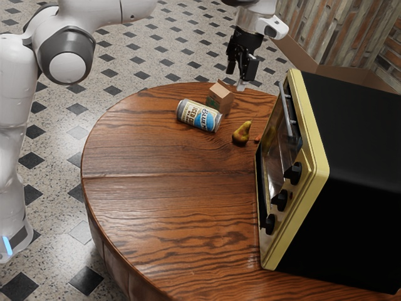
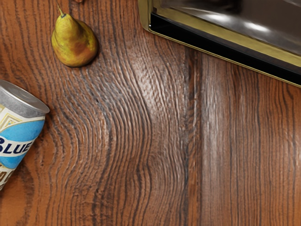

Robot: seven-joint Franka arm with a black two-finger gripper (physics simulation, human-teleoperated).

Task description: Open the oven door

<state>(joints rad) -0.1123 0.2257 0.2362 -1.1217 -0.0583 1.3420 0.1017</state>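
Observation:
My gripper [image 1: 241, 74] is open with nothing between its fingers, raised near the table's far edge in the exterior view. It is apart from the oven [image 1: 351, 144], whose black body has a yellow front frame. The glass oven door [image 1: 280, 150] stands upright in that frame, with a metal bar handle [image 1: 287, 110] along it and black knobs [image 1: 281, 200] beside it. In the wrist view, the lower front of the oven [image 2: 225, 44] shows past the pear, its dark strip edged in yellow.
On the round wooden table [image 1: 169, 207] lie a Blue-labelled can [image 1: 199, 116] and a pear [image 1: 242, 132], with a small brown box [image 1: 220, 98] behind them. The wrist view has the pear [image 2: 74, 41] and can [image 2: 21, 127] on the wood grain.

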